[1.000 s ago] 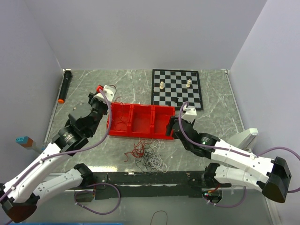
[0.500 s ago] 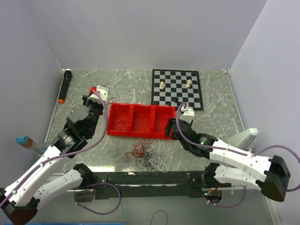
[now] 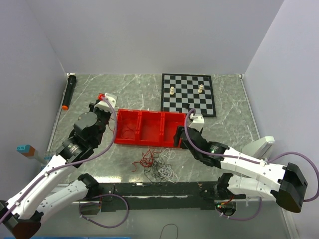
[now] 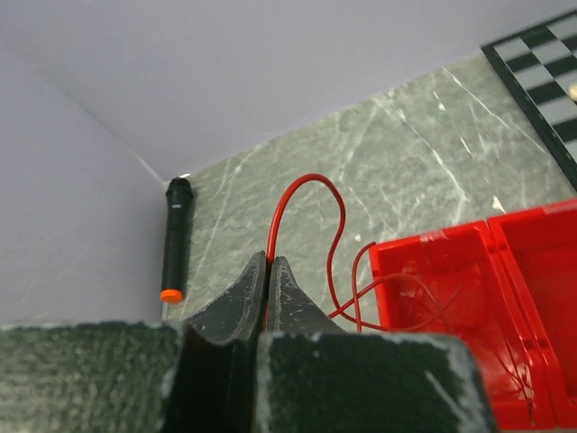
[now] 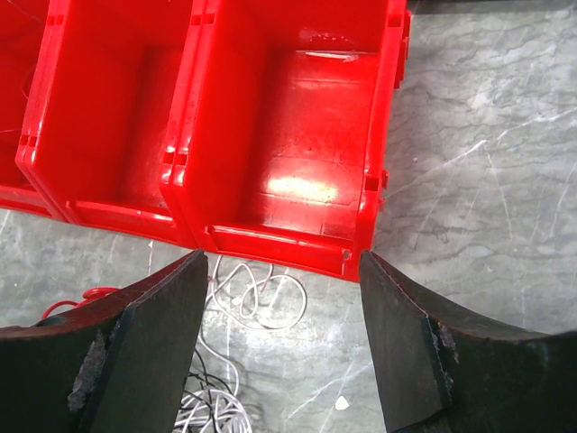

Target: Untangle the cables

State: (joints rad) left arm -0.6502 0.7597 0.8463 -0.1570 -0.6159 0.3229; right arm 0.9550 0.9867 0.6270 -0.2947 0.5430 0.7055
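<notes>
Our left gripper (image 4: 269, 271) is pinched tight on a red wire (image 4: 306, 194); its jaws meet with only the strand between them. The wire arches up from the tips and runs down into the left compartment of the red tray (image 3: 144, 144). Over the last second this gripper has drawn back from the tray's left end, out towards the far left; the strand now spans the gap it opened. We take this as the pull that should feed or free the red wire, and we judge that step well under way but not finished, since thin red loops lie inside that compartment and we cannot tell whether the free end has cleared the pile.

The rest of the cables (image 3: 158, 167) sit in a loose heap of red, white and black just off the tray's near side, apart from it; the heap looks unchanged. A white wire (image 5: 257, 293) of that heap shows just near of the tray's right compartment.

Our right gripper (image 5: 284, 257) is spread wide and holds nothing; it has crept slightly closer to the tray's near right corner, its fingers either side of the right compartment's front wall. We cannot tell whether it touches the tray; it may be placed to steady it against the pull.
</notes>
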